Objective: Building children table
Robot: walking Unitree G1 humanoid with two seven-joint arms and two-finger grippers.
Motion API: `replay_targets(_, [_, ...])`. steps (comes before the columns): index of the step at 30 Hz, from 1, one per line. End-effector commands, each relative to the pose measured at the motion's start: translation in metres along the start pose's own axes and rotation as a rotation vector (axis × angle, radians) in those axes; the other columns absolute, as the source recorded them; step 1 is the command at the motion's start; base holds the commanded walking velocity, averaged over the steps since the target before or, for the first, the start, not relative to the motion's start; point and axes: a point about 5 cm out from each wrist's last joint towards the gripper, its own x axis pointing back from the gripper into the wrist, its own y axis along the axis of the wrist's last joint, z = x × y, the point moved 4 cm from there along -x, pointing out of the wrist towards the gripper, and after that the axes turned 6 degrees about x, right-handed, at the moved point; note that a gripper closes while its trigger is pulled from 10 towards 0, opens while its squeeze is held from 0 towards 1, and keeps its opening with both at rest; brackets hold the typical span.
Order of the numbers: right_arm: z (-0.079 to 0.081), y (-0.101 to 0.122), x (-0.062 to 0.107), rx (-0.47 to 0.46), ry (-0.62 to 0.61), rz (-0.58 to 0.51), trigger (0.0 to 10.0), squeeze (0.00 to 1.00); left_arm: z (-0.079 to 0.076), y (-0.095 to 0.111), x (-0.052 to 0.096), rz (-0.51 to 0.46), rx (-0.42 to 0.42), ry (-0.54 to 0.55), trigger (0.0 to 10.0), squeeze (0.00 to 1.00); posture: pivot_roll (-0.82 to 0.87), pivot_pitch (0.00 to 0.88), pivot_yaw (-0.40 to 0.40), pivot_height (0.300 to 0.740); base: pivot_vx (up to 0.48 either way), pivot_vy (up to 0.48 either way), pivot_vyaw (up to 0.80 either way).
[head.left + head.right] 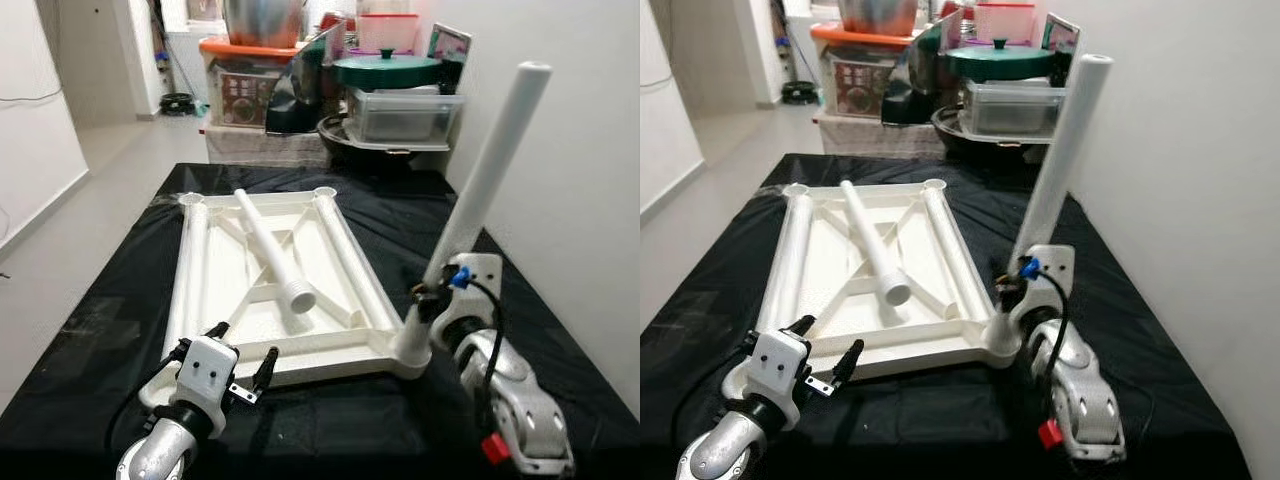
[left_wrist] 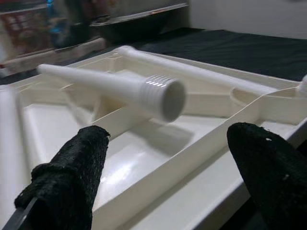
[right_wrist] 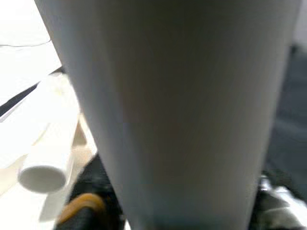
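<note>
Tabletop (image 1: 300, 300), white plastic, lies upside down on black cloth (image 1: 120, 330) w/ loose legs in it; right gripper (image 1: 432, 292) clamps leaning leg (image 1: 480, 180) at near-right corner socket, prob. to seat it, while left gripper (image 1: 240, 362) hovers open at near edge.

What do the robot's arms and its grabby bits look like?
Both arms are shiny silver with rounded joints. The left tool has a white boxy head with two small dark dots and two long black fingers with a rough, fuzzy look. The right arm carries a black cable, a blue plug and a red tab.
</note>
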Motion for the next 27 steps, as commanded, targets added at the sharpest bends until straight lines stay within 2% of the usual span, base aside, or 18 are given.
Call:
replay_targets(1, [0.006, -0.002, -0.002, -0.005, 0.097, 0.022, 10.0, 1.00, 0.000, -0.004, 0.001, 0.017, -0.006, -0.006, 10.0, 0.00, 0.09, 0.000, -0.066, 0.740, 0.000, 0.000, 0.00])
replay_targets(2, [0.006, -0.002, -0.002, -0.005, 0.097, 0.022, 10.0, 1.00, 0.000, -0.004, 0.001, 0.017, -0.006, -0.006, 10.0, 0.00, 0.09, 0.000, -0.066, 0.740, 0.000, 0.000, 0.00])
replay_targets(3, [0.007, 0.006, -0.003, 0.009, 0.157, 0.004, 10.0, 0.00, 0.000, -0.004, 0.001, 0.017, -0.005, -0.006, 10.0, 0.00, 0.09, 0.000, -0.068, 0.740, 0.000, 0.000, 0.00])
replay_targets(4, [0.014, 0.018, 0.002, 0.023, 0.296, -0.027, 10.0, 0.00, 0.000, -0.005, 0.001, 0.016, -0.004, -0.005, 10.0, 0.00, 0.09, 0.000, -0.069, 0.740, 0.000, 0.000, 0.00])
replay_targets(5, [0.014, 0.018, 0.002, 0.023, 0.296, -0.027, 10.0, 0.00, 0.000, -0.005, 0.001, 0.016, -0.004, -0.005, 10.0, 0.00, 0.09, 0.000, -0.069, 0.740, 0.000, 0.000, 0.00])
replay_targets(8, [0.035, 0.036, 0.028, 0.092, 0.619, -0.066, 10.0, 0.00, 0.000, -0.005, 0.000, 0.016, -0.004, -0.004, 10.0, 0.00, 0.09, 0.000, -0.071, 0.740, 0.000, 0.000, 0.00])
replay_targets(11, [0.036, 0.030, 0.034, 0.139, 0.684, -0.032, 9.8, 0.00, 0.001, -0.005, 0.000, 0.015, -0.005, -0.002, 10.0, 0.00, 0.10, 0.000, -0.074, 0.740, 0.000, 0.000, 0.00])
replay_targets(14, [0.036, 0.027, 0.035, 0.147, 0.694, -0.023, 9.8, 0.00, 0.001, -0.005, -0.001, 0.015, -0.005, -0.002, 10.0, 0.00, 0.10, 0.000, -0.074, 0.740, 0.000, 0.000, 0.00])
replay_targets(15, [0.036, 0.024, 0.035, 0.137, 0.696, -0.022, 3.9, 0.00, 0.001, -0.005, -0.001, 0.014, -0.006, -0.001, 10.0, 0.00, 0.11, 0.000, -0.074, 0.740, 0.000, 0.000, 0.00])
replay_targets(16, [0.034, 0.021, 0.030, 0.117, 0.657, -0.024, 0.0, 0.00, 0.001, -0.005, -0.001, 0.014, -0.007, -0.001, 10.0, 0.00, 0.11, 0.000, -0.074, 0.740, 0.000, 0.000, 0.00])
replay_targets(18, [0.032, 0.020, 0.027, 0.101, 0.629, -0.027, 0.0, 0.00, 0.001, -0.005, -0.001, 0.013, -0.008, -0.001, 10.0, 0.00, 0.11, 0.000, -0.074, 0.740, 0.000, 0.000, 0.00])
replay_targets(20, [0.017, 0.016, 0.009, 0.088, 0.444, -0.039, 0.0, 0.00, 0.001, -0.005, -0.001, 0.014, -0.009, -0.002, 10.0, 0.00, 0.10, 0.000, -0.068, 0.740, 0.000, 0.000, 0.00])
replay_targets(21, [0.017, 0.016, 0.009, 0.088, 0.444, -0.039, 0.0, 0.00, 0.001, -0.005, -0.001, 0.014, -0.009, -0.002, 10.0, 0.00, 0.10, 0.000, -0.068, 0.740, 0.000, 0.000, 0.00])
replay_targets(23, [-0.003, 0.017, -0.005, 0.021, 0.200, -0.062, 0.0, 0.00, 0.001, -0.005, -0.001, 0.013, -0.011, -0.006, 10.0, 0.00, 0.10, 0.000, -0.067, 0.740, 0.000, 0.000, 0.00])
replay_targets(24, [-0.017, 0.017, -0.007, 0.006, 0.054, -0.062, 0.0, 0.00, 0.001, -0.004, -0.001, 0.013, -0.012, -0.007, 10.0, 0.00, 0.10, 0.000, -0.066, 0.740, 0.000, 0.000, 0.00])
replay_targets(25, [-0.025, 0.017, -0.007, -0.001, -0.039, -0.060, 0.0, 0.00, 0.001, -0.004, 0.000, 0.013, -0.012, -0.008, 10.0, 0.00, 0.10, 0.000, -0.066, 0.740, 0.000, 0.000, 0.00])
replay_targets(26, [-0.025, 0.017, -0.007, -0.001, -0.039, -0.060, 0.0, 0.00, 0.001, -0.004, 0.000, 0.013, -0.012, -0.008, 10.0, 0.00, 0.10, 0.000, -0.066, 0.740, 0.000, 0.000, 0.00])
replay_targets(27, [-0.009, 0.023, -0.001, -0.034, -0.013, -0.074, 0.0, 0.00, 0.001, -0.004, 0.000, 0.013, -0.014, -0.008, 10.0, 0.00, 0.11, 0.000, -0.066, 0.740, 0.000, 0.000, 0.00])
